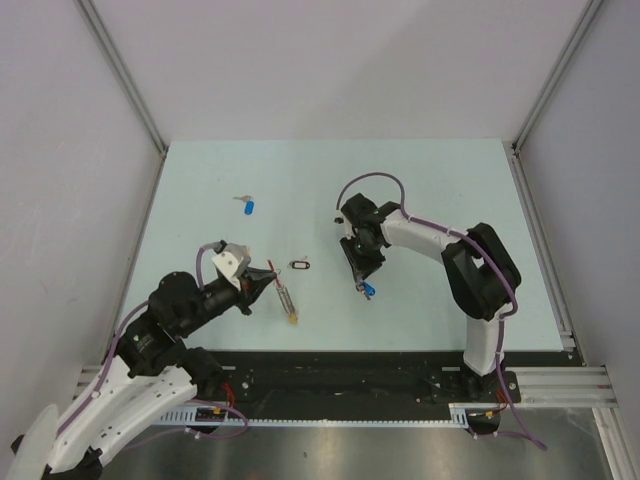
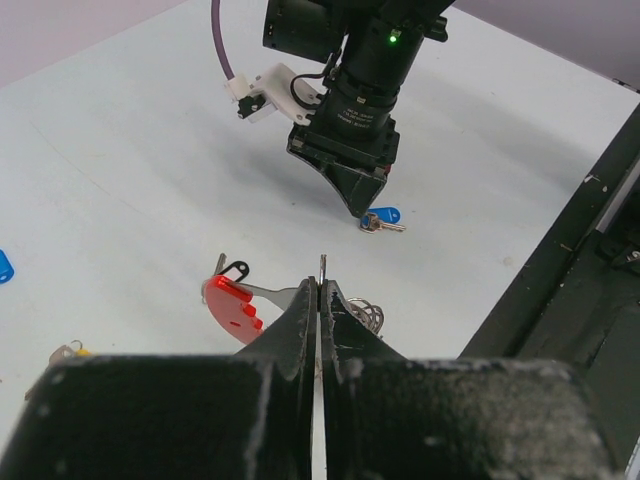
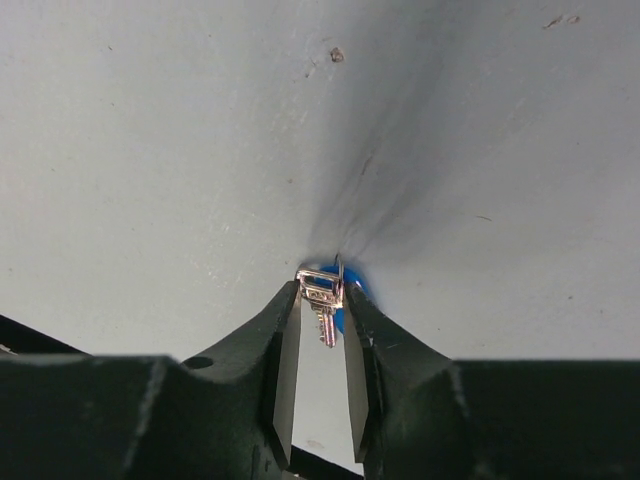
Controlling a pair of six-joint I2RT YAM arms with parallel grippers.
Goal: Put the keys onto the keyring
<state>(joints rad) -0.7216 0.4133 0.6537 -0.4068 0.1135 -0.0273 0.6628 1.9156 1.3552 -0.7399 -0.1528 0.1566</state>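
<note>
My left gripper (image 2: 322, 285) is shut on the thin silver metal of the keyring (image 2: 270, 293); its red plastic arc (image 2: 232, 303) sticks out to the left of the fingertips, high over the table. In the top view this gripper (image 1: 267, 277) is at the front left. My right gripper (image 3: 322, 292) points down at the table, closing on the silver head of a blue-tagged key (image 3: 322, 300), which also shows in the top view (image 1: 369, 291). A second blue key (image 1: 248, 205) lies far left. A yellow-tagged key (image 1: 289, 305) lies by my left gripper.
A small black-rimmed oval tag (image 1: 300, 265) lies between the two grippers and shows behind the red arc (image 2: 235, 268). A coiled wire ring (image 2: 368, 312) lies right of my left fingers. The black rail (image 1: 350, 375) runs along the table's near edge.
</note>
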